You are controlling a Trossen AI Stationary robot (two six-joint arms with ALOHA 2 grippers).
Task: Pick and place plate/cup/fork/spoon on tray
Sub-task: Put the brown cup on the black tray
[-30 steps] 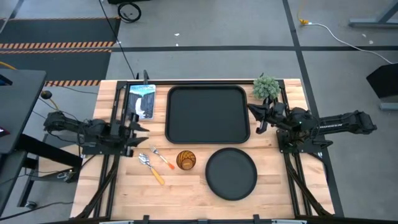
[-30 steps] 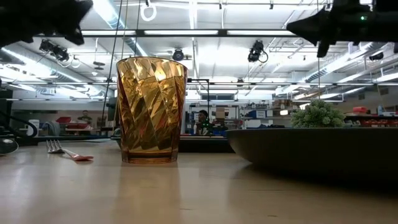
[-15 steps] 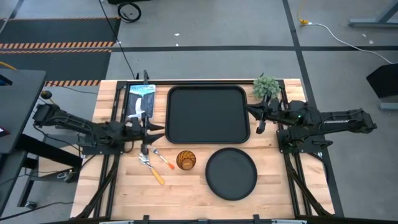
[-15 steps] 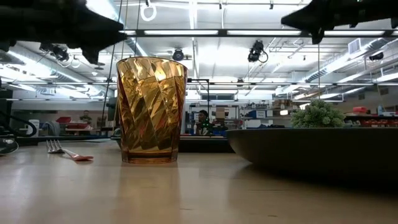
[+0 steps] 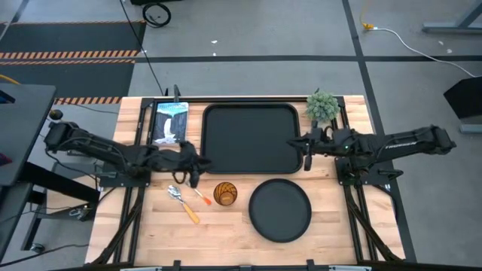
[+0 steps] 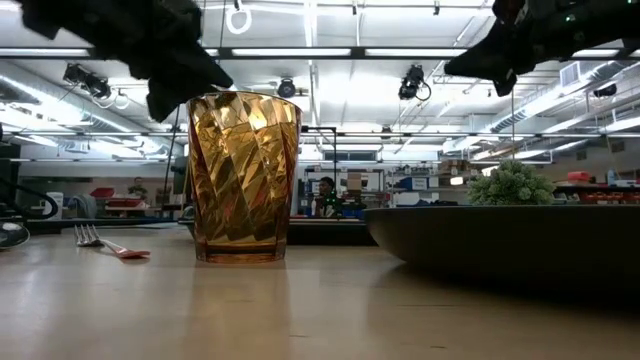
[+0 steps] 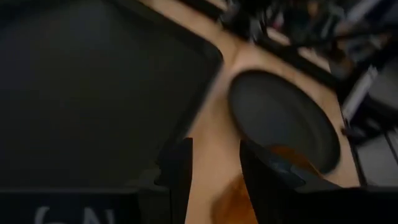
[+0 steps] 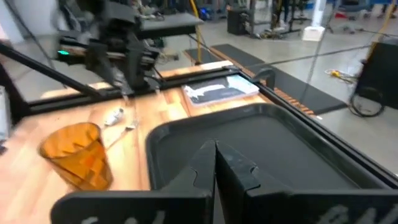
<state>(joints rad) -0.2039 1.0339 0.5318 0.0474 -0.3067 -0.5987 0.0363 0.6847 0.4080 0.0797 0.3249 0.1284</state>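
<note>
The black tray (image 5: 251, 138) lies at the table's far middle. The round black plate (image 5: 280, 210) rests flat near the front, right of the amber cup (image 5: 225, 193), which stands upright. The fork (image 5: 199, 193) and the spoon (image 5: 182, 203) lie on the wood left of the cup. My left gripper (image 5: 193, 169) is open and empty, up in the air by the tray's near left corner, above the fork; its wrist view (image 7: 214, 180) looks onto the tray, plate and cup. My right gripper (image 5: 300, 150) is shut and empty above the tray's right rim (image 8: 216, 165).
A small green plant (image 5: 322, 105) stands at the tray's far right corner. A blue-and-white packet (image 5: 171, 120) lies left of the tray. Bare wood shows along the near edge, left of the plate. The low view shows the cup (image 6: 243, 178) and the fork's tines (image 6: 88, 236).
My left gripper has moved toward the table's right, from the left edge to the tray's near left corner, above the fork and spoon. My right gripper has moved toward the table's left, to over the tray's right rim. The plate, cup, fork and spoon have stayed put.
</note>
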